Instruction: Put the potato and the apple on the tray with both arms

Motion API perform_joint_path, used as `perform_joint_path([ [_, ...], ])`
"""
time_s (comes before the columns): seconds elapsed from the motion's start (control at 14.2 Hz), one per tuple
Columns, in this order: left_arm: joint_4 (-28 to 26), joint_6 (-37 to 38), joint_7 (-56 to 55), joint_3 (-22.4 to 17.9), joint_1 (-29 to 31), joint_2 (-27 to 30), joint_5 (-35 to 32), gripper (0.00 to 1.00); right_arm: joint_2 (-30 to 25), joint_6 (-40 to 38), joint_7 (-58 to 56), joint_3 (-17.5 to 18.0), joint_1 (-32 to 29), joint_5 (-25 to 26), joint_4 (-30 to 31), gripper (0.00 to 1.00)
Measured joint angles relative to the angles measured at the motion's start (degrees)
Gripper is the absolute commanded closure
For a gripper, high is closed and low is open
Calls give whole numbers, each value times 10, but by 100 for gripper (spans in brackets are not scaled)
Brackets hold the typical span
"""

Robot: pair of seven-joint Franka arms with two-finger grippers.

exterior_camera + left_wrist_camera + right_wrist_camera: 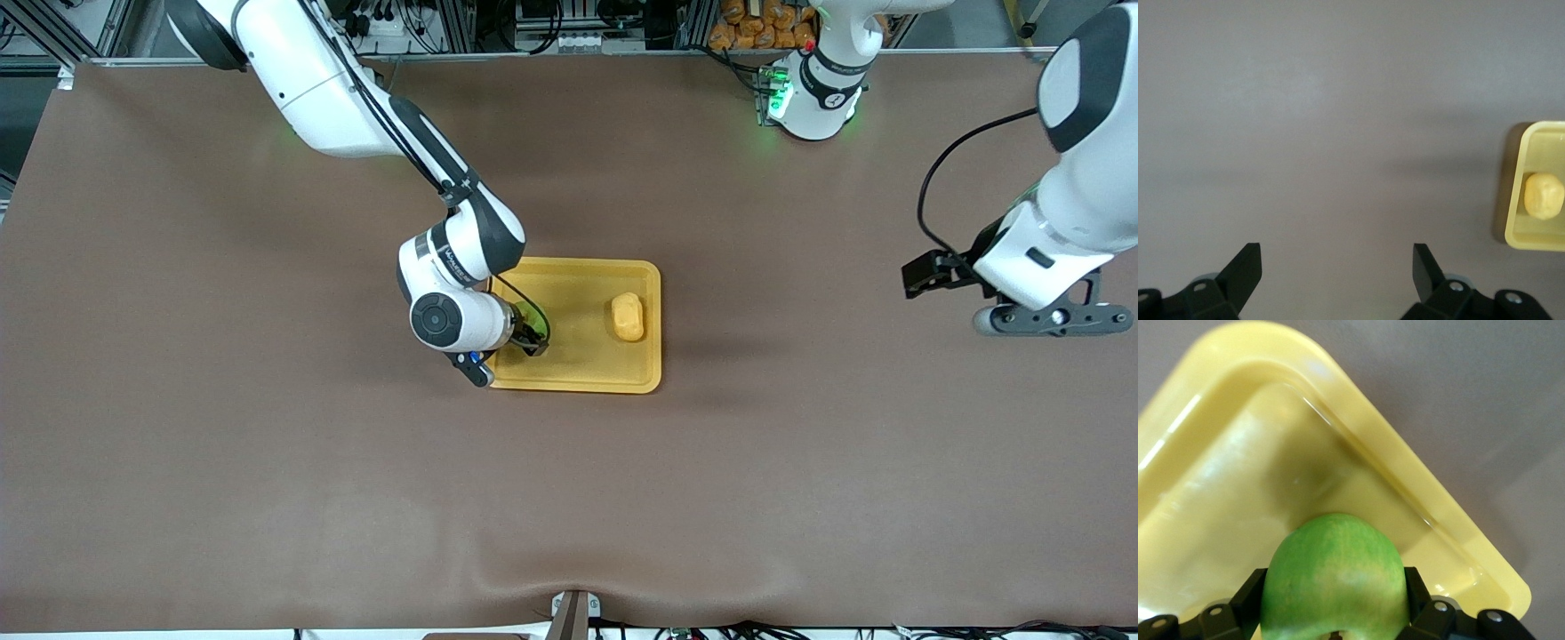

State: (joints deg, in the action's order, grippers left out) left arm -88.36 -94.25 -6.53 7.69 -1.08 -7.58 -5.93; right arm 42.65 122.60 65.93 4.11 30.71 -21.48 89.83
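Note:
The yellow tray [578, 364] lies mid-table. The yellow-orange potato [628, 316] lies on it, at the end toward the left arm. My right gripper [532, 338] is low over the tray's other end, shut on the green apple [539, 318], which my wrist mostly hides. In the right wrist view the apple [1335, 573] sits between the fingers [1250, 595] above a tray corner [1238, 487]; I cannot tell whether it touches the tray. My left gripper [1053, 320] is moving, open and empty over bare table at the left arm's end. Its wrist view shows the gripper [1337, 263], tray [1511, 200] and potato [1543, 195].
A brown cloth [267, 462] covers the table. A pile of orange items [756, 27] sits past the table's edge by the left arm's base [813, 98]. A small bracket [569, 613] sits at the table edge nearest the front camera.

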Motion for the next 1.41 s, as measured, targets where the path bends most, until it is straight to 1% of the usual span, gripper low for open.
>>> perform_joint_path([
  [0.07,-10,2,10,0,0,11,0,0,0,0,0,0,0,0,0,77],
  [0.14,-22,4,23,0,0,24,0,0,0,0,0,0,0,0,0,65],
  [0.28,-57,7,53,-6,-1,58,0,0,0,0,0,-2,0,0,0,10],
  [0.35,-73,9,67,-9,-1,74,0,0,0,0,0,-2,0,0,0,0],
  [0.49,-90,22,93,-14,-1,94,3,0,0,0,1,-5,0,0,0,0],
  [0.7,-92,26,102,-15,-1,103,7,0,-4,3,11,-12,0,0,-3,0],
  [0.78,-89,26,101,-15,-1,103,19,0,-7,-1,12,-14,-1,0,-8,0],
  [0.92,-79,28,101,-16,0,103,40,0,-18,-49,13,-21,-7,2,-30,0],
  [1.13,-71,47,98,-17,4,103,46,0,-34,-151,13,-40,-23,9,-87,0],
  [1.2,-71,47,93,-17,4,103,46,0,-37,-171,10,-42,-33,11,-104,0],
  [1.27,-70,47,88,-17,4,103,46,0,-38,-179,1,-43,-44,12,-118,0],
  [1.41,-67,47,87,-17,4,103,46,0,-38,-181,-51,-44,-71,13,-142,0],
])
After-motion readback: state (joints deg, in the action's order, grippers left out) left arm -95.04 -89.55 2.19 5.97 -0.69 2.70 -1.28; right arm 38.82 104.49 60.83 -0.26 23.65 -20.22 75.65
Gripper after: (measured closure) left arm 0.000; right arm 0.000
